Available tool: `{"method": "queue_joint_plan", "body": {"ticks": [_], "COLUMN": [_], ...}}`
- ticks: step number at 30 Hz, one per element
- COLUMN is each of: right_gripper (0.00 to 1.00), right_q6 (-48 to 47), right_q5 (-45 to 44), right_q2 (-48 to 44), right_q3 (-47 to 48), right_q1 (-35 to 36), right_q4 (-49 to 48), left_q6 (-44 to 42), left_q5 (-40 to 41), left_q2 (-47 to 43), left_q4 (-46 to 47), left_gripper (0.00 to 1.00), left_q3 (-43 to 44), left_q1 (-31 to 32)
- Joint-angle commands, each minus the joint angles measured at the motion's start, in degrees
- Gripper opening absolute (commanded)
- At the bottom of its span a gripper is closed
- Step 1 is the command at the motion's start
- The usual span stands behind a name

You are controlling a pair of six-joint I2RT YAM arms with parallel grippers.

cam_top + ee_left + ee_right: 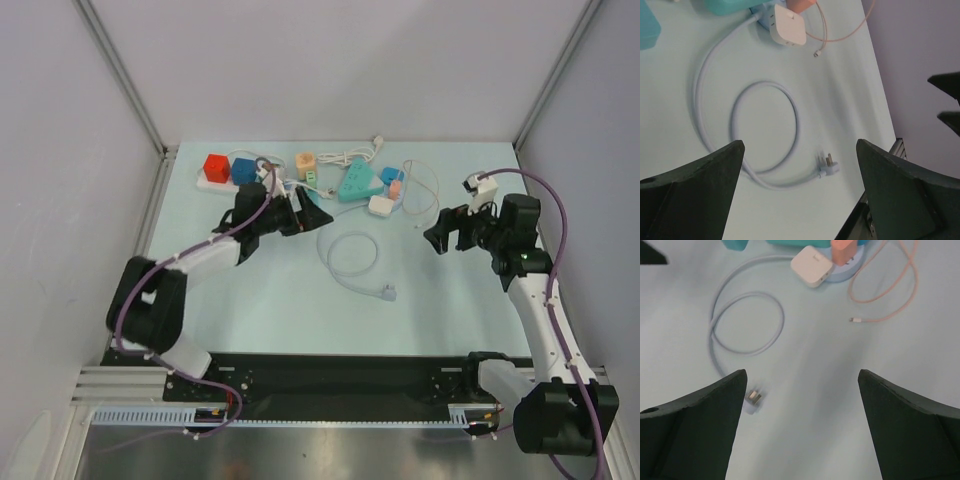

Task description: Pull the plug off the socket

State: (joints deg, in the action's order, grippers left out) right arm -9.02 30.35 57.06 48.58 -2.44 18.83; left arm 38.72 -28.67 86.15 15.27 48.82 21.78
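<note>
Plugs seated in a socket cluster at the back of the counter (250,300).
A white square charger (382,206) and a salmon plug (394,188) sit side by side in a pale blue socket (846,271), just beside a teal triangular socket block (357,183). A thin pinkish cable (862,319) loops out near the salmon plug, with its end lying free. The socket's pale cord (348,256) lies in a loose coil toward the near edge and ends in a pronged plug (386,291) flat on the counter.
</note>
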Motion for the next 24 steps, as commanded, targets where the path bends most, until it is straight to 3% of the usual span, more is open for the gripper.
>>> {"method": "queue_joint_plan", "body": {"ticks": [1, 11, 24], "right_gripper": [1.00, 1.00, 1.00], "right_q6": [-3.82, -3.11, -3.55], "right_q5": [7.35, 10.43, 11.84], "right_q2": [0.25, -1.95, -0.19], "right_q3": [0.82, -0.24, 0.64], "right_q1": [0.06, -0.11, -0.11], "right_q4": [1.91, 0.94, 1.30], "left_q6": [3.03, 7.68, 13.83], "left_q5": [2.29, 6.60, 10.47], "left_q2": [8.47, 27.03, 40.23], "left_q4": [5.21, 10.38, 14.97], "left_gripper": [0.99, 1.00, 1.00], "left_q3": [7.93, 22.72, 32.30], "left_q1": [1.59, 3.09, 3.09]}}
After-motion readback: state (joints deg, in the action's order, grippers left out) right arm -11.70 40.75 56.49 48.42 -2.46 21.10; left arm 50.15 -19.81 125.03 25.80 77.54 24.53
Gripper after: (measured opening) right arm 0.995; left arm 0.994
